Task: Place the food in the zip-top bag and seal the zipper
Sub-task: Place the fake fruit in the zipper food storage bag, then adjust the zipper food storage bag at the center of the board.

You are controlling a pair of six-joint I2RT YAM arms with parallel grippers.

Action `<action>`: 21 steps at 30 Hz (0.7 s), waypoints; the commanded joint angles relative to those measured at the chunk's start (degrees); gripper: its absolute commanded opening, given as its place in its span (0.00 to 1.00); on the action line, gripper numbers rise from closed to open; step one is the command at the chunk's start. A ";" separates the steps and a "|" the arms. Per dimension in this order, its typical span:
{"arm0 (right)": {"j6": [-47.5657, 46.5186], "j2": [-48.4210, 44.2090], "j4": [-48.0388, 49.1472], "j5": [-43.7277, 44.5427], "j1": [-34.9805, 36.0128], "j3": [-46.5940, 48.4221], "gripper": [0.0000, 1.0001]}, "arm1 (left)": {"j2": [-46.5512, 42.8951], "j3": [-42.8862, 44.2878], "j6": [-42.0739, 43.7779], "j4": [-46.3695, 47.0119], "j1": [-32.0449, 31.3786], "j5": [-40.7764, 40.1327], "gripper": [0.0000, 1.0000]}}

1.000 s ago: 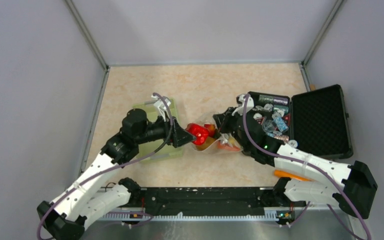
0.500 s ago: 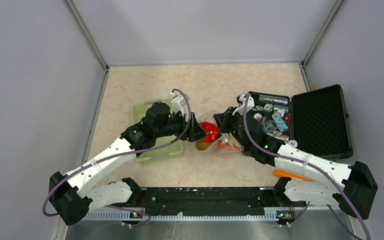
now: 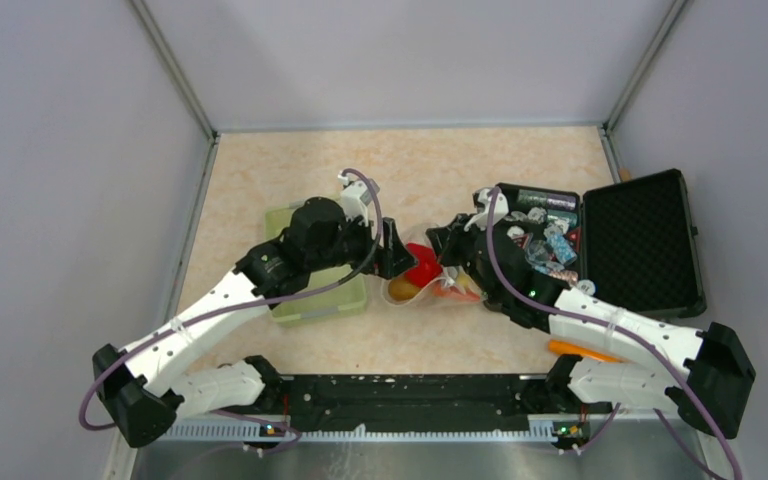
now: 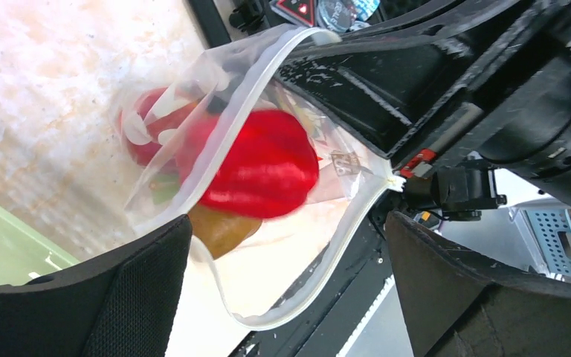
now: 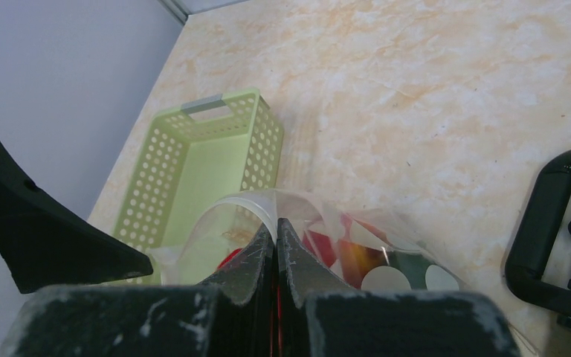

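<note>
Just ahead of the left gripper (image 4: 288, 223), whose fingers are spread wide with nothing between them, the glossy red toy pepper (image 4: 256, 167) sits in the mouth of the clear floppy zip-top bag with white dots (image 4: 201, 89). Its outline is smeared, so I can't tell if it has settled. The right gripper (image 5: 276, 234) is pinched tight on one lip of the bag, propping the mouth into an oval.

Risks as I read them:
- The pepper looks wholly inside the rim. If the film sags, or the left gripper brushes it while backing off, it could roll out onto the beige marbled table (image 5: 431, 89).
- Bulk this close to the thin whitish zipper strip (image 4: 340, 249) would stop the tracks meeting.
- Only one lip is held, and thin film could slip from that pinch and collapse the opening.

The bag is crumpled. A brown piece (image 4: 219, 227) lies under the pepper and another red piece (image 4: 145, 134) sits deeper, beyond the pepper from the left gripper. The pale green perforated plastic basket (image 5: 264, 141) is just beside the left gripper and not involved.
</note>
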 commanded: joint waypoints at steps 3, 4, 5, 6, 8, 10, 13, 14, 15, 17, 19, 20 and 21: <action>-0.35 -1.67 2.30 -0.36 -0.07 2.16 0.00 | -2.14 3.14 2.17 -2.57 -0.66 -3.15 0.95; -0.43 -1.66 2.03 -0.35 -0.10 2.30 0.00 | -3.29 3.06 2.42 -3.03 -0.67 -5.15 0.97; -0.39 -1.71 1.67 -0.22 -0.05 2.35 0.00 | -4.23 2.94 2.91 -3.57 -0.64 -6.81 0.98; -0.54 -1.82 1.52 -0.06 -0.05 2.36 0.00 | -5.01 2.81 3.70 -4.11 -0.62 -8.52 0.99; -1.34 -2.14 1.91 -0.27 -0.10 2.27 0.00 | -5.80 2.84 5.19 -5.71 -0.63 -11.55 0.99; -3.09 -2.48 3.14 -1.98 -0.12 2.19 0.00 | -5.50 3.19 6.11 -8.32 -0.67 -14.61 0.99; -4.74 -2.82 4.84 -4.56 -0.04 2.12 0.00 | -4.32 1.93 6.34 -9.67 -0.68 -16.68 0.99; -5.12 -2.96 5.40 -5.43 -0.11 1.91 0.00 | -3.94 1.44 6.53 -9.41 -0.64 -15.72 0.99; -5.46 -3.01 5.97 -6.41 -0.04 1.71 0.00 | -3.57 0.89 6.71 -8.65 -0.72 -15.06 0.98; -6.27 -2.97 6.60 -8.49 -0.11 1.70 0.00 | -2.86 -0.23 7.12 -6.57 -0.71 -14.89 0.96; -6.81 -2.90 6.56 -10.00 -0.06 2.01 0.00 | -1.75 0.06 7.89 -6.13 -0.78 -15.46 0.92; -7.18 -2.97 6.38 -10.74 -0.04 2.20 0.00 | -1.18 0.29 8.58 -6.12 -0.84 -15.33 0.91; -7.71 -3.03 6.26 -11.48 -0.11 2.38 0.00 | -0.73 0.42 9.36 -5.87 -0.89 -15.12 0.90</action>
